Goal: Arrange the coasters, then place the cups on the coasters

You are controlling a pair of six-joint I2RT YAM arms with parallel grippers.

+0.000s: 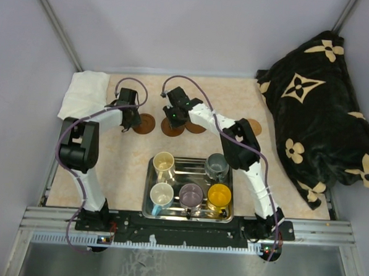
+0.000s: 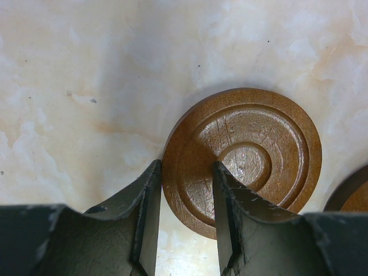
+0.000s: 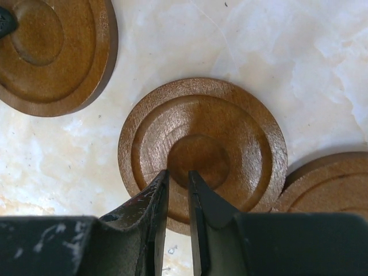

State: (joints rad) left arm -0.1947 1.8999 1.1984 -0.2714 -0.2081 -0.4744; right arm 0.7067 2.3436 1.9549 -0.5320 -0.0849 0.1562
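Several brown coasters lie flat at the back of the table. My left gripper [image 1: 131, 118] [image 2: 187, 168] is closed across the left part of the leftmost coaster [image 1: 146, 124] [image 2: 253, 149]. One finger is against its outer rim and the other rests on its top face. My right gripper [image 1: 173, 116] [image 3: 178, 174] hovers over the middle of the second coaster [image 1: 171, 128] [image 3: 207, 132], with its jaws a narrow gap apart and nothing between them. A third coaster [image 1: 195, 127] [image 3: 330, 181] touches that one, and a lighter coaster [image 1: 254, 125] lies further right. The cream [image 1: 163, 161], grey-green [image 1: 216, 166], white [image 1: 161, 195], mauve [image 1: 191, 194] and yellow [image 1: 219, 194] cups stand in the tray.
The steel tray [image 1: 189, 165] sits between the two arm bases at the near edge. A folded white cloth [image 1: 85, 92] lies at the back left. A dark blanket with tan flowers [image 1: 321, 120] is heaped along the right side.
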